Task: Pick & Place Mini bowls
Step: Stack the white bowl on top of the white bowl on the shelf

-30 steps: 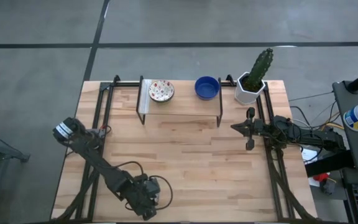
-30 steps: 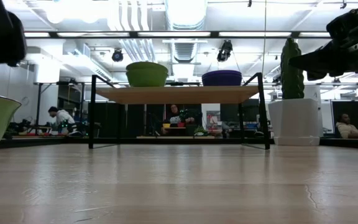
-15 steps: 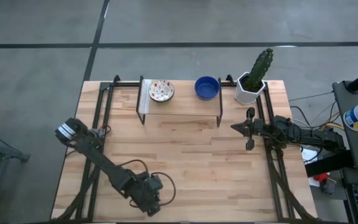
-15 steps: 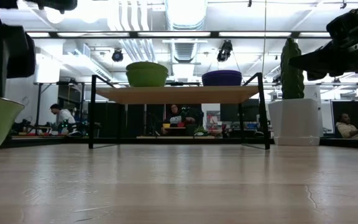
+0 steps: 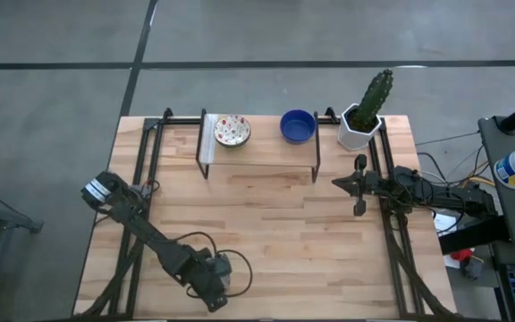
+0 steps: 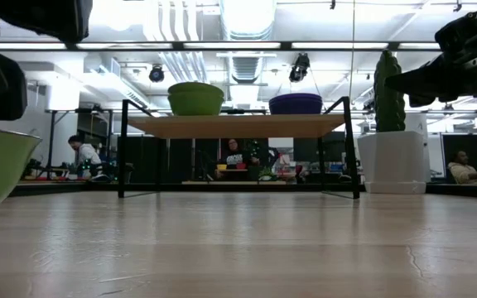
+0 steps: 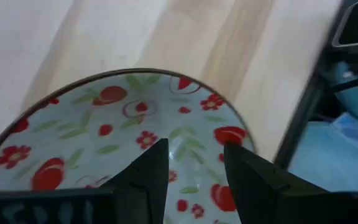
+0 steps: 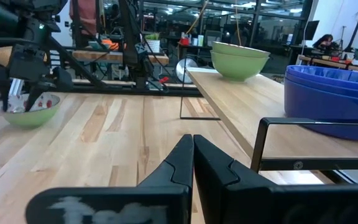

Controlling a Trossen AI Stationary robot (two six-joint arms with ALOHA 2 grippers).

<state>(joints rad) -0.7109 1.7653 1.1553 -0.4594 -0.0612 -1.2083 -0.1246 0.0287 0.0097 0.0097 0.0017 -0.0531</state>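
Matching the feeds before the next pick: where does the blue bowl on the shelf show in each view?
High view: the blue bowl sits at the right end of the wooden shelf, right of the patterned bowl.
Low view: blue bowl on the shelf top, right half.
Left wrist view: not in it.
Right wrist view: blue bowl at the picture's right edge, on the shelf.
Shared landmark: the shelf.

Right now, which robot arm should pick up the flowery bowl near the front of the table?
The left. Its tool hangs open right over the flowery bowl. The right tool is shut and waits far across the table, beside the shelf.
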